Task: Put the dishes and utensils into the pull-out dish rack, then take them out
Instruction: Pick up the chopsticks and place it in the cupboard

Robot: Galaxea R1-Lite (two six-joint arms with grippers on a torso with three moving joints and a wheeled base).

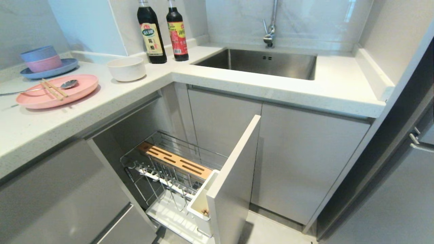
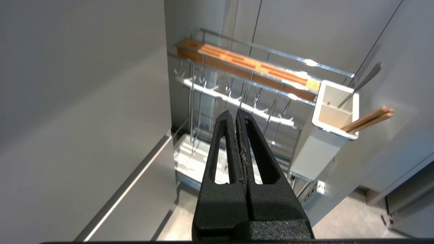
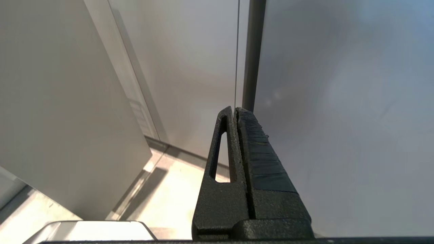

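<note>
The left gripper (image 2: 236, 113) hangs pinched shut and empty, pointing at the pull-out dish rack (image 2: 281, 54) just ahead. Chopsticks (image 2: 368, 119) and a spoon (image 2: 361, 83) lean out of its white tub (image 2: 322, 145). The right gripper (image 3: 234, 110), also closed on nothing, faces cabinet doors (image 3: 339, 101). On the counter (image 1: 237, 78) sit the white bowl (image 1: 126, 68) and the pink plate (image 1: 81, 86), which also carries chopsticks and a spoon.

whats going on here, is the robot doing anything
Nothing is being handled right now. The left gripper and right gripper are both shut and empty, down by the cabinet fronts. The pull-out dish rack stands open with its plate prongs bare. Its utensil tub holds a pair of chopsticks and a metal handle. On the counter, the pink plate carries more chopsticks and a spoon, beside the white bowl.
</note>
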